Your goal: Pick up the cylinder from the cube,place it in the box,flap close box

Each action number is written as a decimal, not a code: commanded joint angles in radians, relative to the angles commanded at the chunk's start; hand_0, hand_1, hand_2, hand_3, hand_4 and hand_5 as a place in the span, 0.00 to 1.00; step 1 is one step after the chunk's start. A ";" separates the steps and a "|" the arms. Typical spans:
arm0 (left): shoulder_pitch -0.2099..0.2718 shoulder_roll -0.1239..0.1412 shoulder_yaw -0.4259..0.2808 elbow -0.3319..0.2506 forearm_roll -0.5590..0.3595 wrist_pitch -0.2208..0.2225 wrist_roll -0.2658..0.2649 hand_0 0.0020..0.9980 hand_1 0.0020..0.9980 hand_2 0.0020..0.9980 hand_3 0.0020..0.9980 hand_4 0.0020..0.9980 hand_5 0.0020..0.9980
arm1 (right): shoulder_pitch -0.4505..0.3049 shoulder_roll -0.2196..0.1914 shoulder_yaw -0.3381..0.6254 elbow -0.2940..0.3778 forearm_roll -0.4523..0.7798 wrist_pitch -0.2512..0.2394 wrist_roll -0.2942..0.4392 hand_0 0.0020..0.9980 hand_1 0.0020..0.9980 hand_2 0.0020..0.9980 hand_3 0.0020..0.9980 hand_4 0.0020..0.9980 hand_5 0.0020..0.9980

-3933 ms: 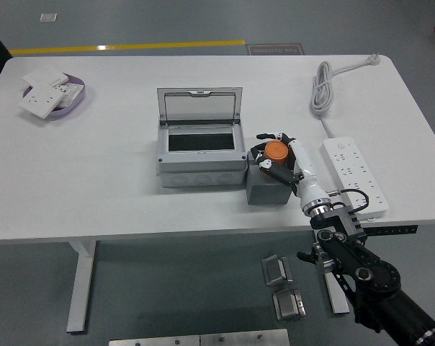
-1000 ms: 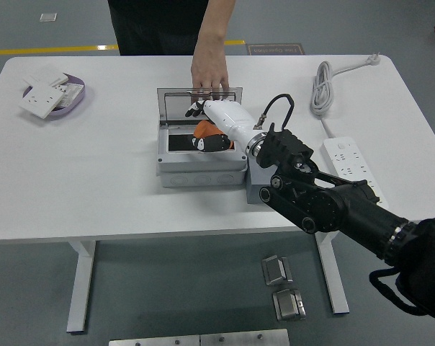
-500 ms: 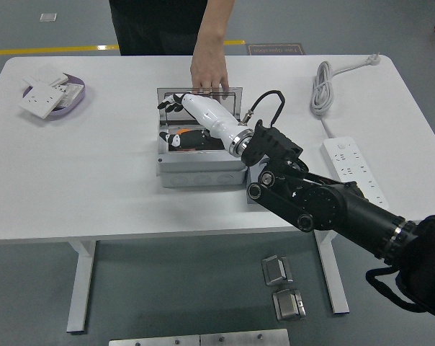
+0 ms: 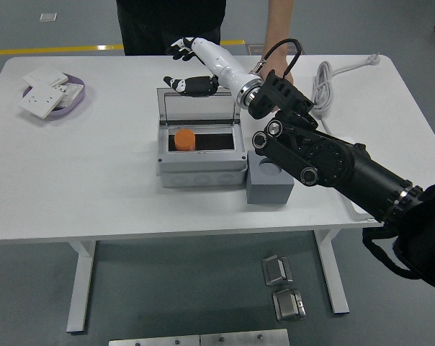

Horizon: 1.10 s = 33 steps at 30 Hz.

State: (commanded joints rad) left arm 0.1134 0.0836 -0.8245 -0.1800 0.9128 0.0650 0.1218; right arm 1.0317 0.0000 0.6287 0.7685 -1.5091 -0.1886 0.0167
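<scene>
The orange cylinder (image 4: 185, 139) stands inside the grey box (image 4: 201, 173), at the left of its opening. The box's clear lid (image 4: 199, 108) stands open and upright. The grey cube (image 4: 269, 186) sits right of the box with nothing on top. My right hand (image 4: 181, 66) is open and empty, raised above and behind the lid's top edge, with the fingers pointing left. The left arm is out of view. A person stands at the far side; their hand (image 4: 284, 74) is partly hidden behind my right wrist.
A purple tray (image 4: 72, 106) with white socket plates is at the far left. A coiled white cable (image 4: 323, 85) lies at the back right. My right forearm (image 4: 325, 162) crosses over the table's right half.
The cylinder was let go and now stands in the box. My right hand rose out of the box to above the lid. The person's hand left the lid and moved right.
</scene>
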 joint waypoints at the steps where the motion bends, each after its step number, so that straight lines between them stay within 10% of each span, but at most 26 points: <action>1: 0.000 0.000 0.000 0.000 0.000 0.000 0.000 0.58 0.62 0.50 0.58 0.59 0.24 | 0.002 0.000 0.000 -0.009 0.000 0.001 0.001 0.82 0.72 0.73 0.76 0.73 0.32; 33: -0.018 0.005 0.022 0.000 -0.014 0.000 -0.008 0.58 0.62 0.50 0.58 0.58 0.23 | 0.031 0.000 -0.138 -0.246 0.096 0.005 0.032 0.82 0.73 0.73 0.75 0.70 0.32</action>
State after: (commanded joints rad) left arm 0.0950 0.0882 -0.8025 -0.1800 0.8984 0.0649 0.1142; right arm 1.0624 0.0000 0.4909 0.5222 -1.4129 -0.1840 0.0485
